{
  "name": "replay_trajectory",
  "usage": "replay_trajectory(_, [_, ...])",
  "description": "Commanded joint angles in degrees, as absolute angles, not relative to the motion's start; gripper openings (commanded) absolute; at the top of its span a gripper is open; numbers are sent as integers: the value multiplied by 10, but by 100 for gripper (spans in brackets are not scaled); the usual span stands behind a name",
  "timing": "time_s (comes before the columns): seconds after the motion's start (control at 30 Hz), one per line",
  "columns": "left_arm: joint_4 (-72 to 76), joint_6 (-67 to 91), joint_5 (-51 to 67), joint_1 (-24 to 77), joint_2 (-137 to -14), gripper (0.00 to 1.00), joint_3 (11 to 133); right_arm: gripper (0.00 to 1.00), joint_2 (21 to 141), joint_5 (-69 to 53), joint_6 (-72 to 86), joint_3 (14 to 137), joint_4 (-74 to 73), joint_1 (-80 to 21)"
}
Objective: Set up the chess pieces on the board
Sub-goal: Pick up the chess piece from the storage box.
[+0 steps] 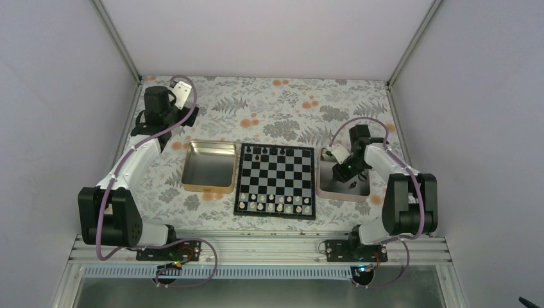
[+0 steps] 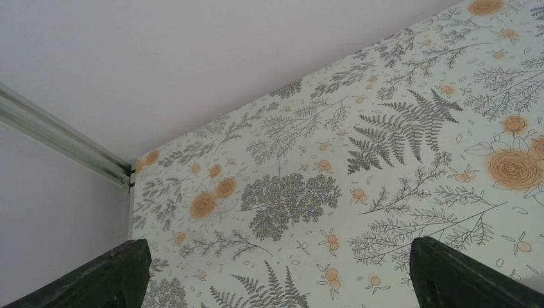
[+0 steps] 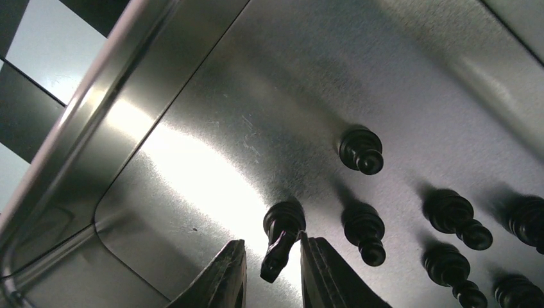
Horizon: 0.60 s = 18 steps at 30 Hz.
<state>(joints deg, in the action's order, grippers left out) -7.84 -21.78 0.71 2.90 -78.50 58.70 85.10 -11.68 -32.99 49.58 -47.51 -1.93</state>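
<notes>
Board (image 1: 276, 181): in the middle of the table, white pieces (image 1: 274, 203) filling its near two rows, only a few black ones (image 1: 265, 152) on its far row
Silver tray (image 1: 327, 187): just right of the board, touching or nearly touching its edge; the rest of the black chess pieces (image 3: 364, 232) stand on its floor in loose rows
Gold tray (image 1: 208, 167): just left of the board, nothing in it that I can make out
Right gripper (image 3: 272, 242): down inside the silver tray, fingers (image 3: 226, 277) set either side of one black piece (image 3: 282, 223) (long head, maybe a knight, I can't be sure)
Right jaws: apart, bracketing that piece; I see a sliver of bright metal between the left-hand finger and the piece, so I judge it not yet pinched
Left gripper (image 2: 277, 242): parked far left of the board over the flowered cloth (image 2: 359, 147), jaws spread wide, nothing between them
How the piece will handle: tiny, light, rigid and glossy, so I expect it to tip or squirt out under an off-centre squeeze
Where I'd take hold: across the body just above the round base, both pads meeting it together, then lift straight up
Watch for: neighbours stand near on the side away from the board, so I'd keep the fingers narrow
</notes>
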Motion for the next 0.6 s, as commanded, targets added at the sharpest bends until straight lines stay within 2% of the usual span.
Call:
replay_trajectory(0.0, [-74,-212,16,32,-783,100,587,25,853,-112,-329,507,-468,-25])
replay_trajectory(0.3, [-76,-212,14,32,-780,100,587,12,860,-135,-333,512,-467,-25])
replay_trajectory(0.57, [-75,-212,14,32,-777,100,585,7,862,-123,-333,513,-464,-26])
